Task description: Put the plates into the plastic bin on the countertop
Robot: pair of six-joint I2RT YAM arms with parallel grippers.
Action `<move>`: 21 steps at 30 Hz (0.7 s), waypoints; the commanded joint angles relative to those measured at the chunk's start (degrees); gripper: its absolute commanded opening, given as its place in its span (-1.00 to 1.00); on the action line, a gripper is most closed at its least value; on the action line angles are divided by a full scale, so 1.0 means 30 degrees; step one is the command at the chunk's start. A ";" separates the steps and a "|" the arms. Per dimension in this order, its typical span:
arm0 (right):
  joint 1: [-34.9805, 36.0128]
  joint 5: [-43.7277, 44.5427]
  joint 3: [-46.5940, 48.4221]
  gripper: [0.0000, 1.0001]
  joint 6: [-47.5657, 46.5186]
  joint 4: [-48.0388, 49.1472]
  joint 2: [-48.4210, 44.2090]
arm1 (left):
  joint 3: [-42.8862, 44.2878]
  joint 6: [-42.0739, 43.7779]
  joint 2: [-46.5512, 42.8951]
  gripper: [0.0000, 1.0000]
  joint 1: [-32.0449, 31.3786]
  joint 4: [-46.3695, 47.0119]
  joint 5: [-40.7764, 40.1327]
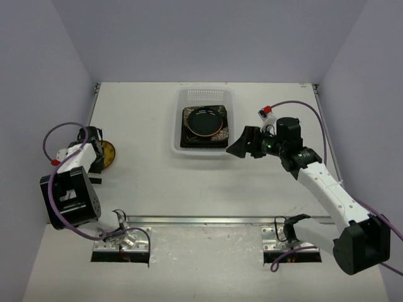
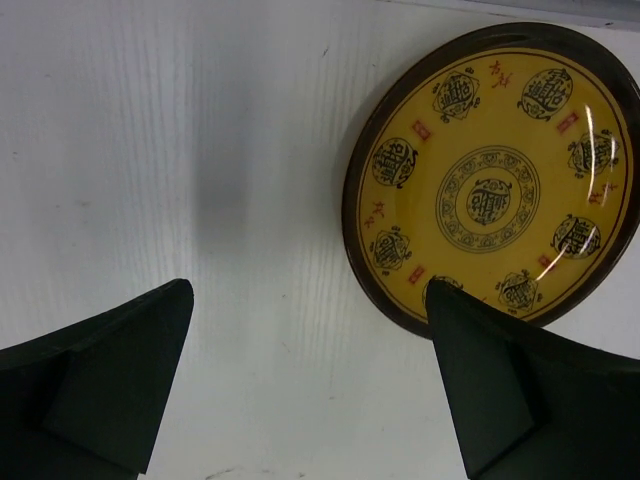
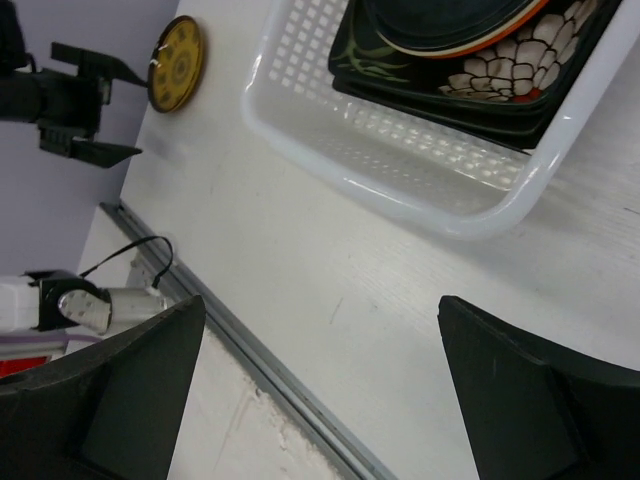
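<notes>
The patterned yellow plate [image 2: 490, 180] is lying by the white countertop's [image 1: 151, 182] left edge, beside the wide-open, empty left gripper [image 2: 308, 290]. Stacked plates [image 1: 204, 123], the lower ones mostly hidden, are sitting in the plastic bin [image 1: 178, 126] near the far edge. The right gripper [image 3: 320, 305] is gaping empty alongside, with pale walls [image 1: 208, 38] around.

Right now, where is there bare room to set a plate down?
Bare white countertop between the translucent plastic bin and the front metal rail. Crowded: inside the bin, and by the round yellow patterned plate at the left tool.
</notes>
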 commanded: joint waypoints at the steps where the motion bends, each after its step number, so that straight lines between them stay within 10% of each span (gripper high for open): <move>1: -0.0059 -0.2392 -0.0164 0.98 0.0195 0.1748 -0.1298 | 0.0125 -0.1317 0.1254 1.00 0.0660 0.2498 0.0119; 21: -0.0059 -0.2906 -0.0639 0.98 0.0707 0.2306 -0.2227 | 0.1840 -0.0782 0.5588 0.83 0.1261 0.3957 0.1671</move>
